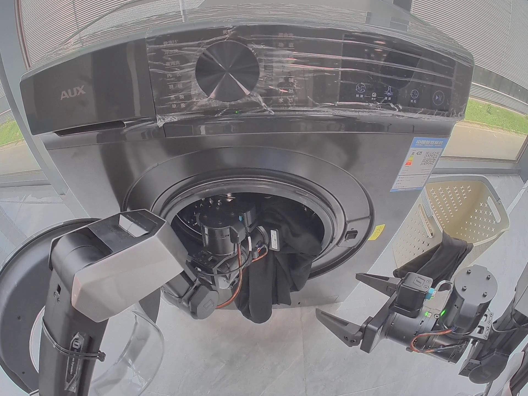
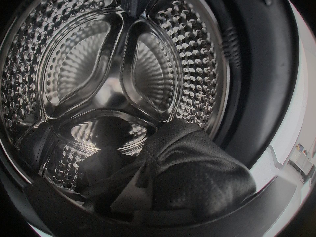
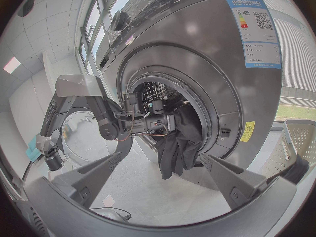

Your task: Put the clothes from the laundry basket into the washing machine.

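Jaws of the right gripper (image 1: 352,306) are being held wide, with nothing between them, at the lower right. The left gripper (image 1: 225,232) is being held in the mouth of the one washing machine (image 1: 110,155); it is closed on the black cloth there. One black cloth (image 1: 275,270) is being hung from that mouth, mid-frame. A second black cloth (image 1: 440,257) is being draped over the one laundry basket (image 1: 467,204), at the right.

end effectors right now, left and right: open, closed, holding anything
Left end effector: closed, holding the black fabric garment hanging out of the dark grey metal washing machine.
Right end effector: open, holding nothing.
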You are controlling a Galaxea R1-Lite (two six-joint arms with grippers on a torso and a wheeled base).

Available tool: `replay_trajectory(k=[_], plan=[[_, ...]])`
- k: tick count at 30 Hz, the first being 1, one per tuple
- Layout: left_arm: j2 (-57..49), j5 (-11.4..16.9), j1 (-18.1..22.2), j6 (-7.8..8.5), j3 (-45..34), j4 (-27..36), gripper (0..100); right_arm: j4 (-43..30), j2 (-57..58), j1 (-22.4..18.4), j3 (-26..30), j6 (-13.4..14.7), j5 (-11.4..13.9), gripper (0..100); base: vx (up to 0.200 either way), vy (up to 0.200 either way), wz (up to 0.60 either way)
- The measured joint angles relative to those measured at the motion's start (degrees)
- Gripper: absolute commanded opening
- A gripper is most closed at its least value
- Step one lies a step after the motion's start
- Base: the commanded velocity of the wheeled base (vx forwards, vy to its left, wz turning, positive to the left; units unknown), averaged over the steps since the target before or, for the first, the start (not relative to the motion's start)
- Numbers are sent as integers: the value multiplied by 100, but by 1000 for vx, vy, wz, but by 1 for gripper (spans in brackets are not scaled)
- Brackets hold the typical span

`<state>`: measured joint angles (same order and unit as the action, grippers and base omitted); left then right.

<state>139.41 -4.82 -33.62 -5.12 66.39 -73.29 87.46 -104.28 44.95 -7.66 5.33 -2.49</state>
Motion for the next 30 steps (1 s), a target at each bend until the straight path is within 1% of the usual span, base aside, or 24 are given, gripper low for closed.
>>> replay_trajectory(k=[7,8,11,15,17,19,20,25,30], plan=[[466,-132,77,41,1140,427,0,-4,-10,4,55,2,15,100,0,0,0],[552,-174,102,67,1340,469,0,-1,-10,4,57,2,15,100,0,0,0],[833,-336,207,211,1960,580,0,-4,-11,4,77,2,22,100,0,0,0],[1156,-624,471,373,2578,763,0,-1,-16,-11,96,0,26,100,0,0,0],[1269,-706,595,404,2765,809,0,-4,-21,-20,102,-2,28,100,0,0,0],[1346,-725,664,408,2873,818,0,-1,-24,-22,110,0,28,100,0,0,0],[1362,-725,678,408,2895,816,100,-1,-29,-22,112,0,28,100,0,0,0],[1398,-733,744,404,2876,783,100,-1,-44,-40,116,0,28,100,0,0,0],[1232,-717,700,390,2561,859,100,-4,-54,-46,118,0,30,100,0,0,0]])
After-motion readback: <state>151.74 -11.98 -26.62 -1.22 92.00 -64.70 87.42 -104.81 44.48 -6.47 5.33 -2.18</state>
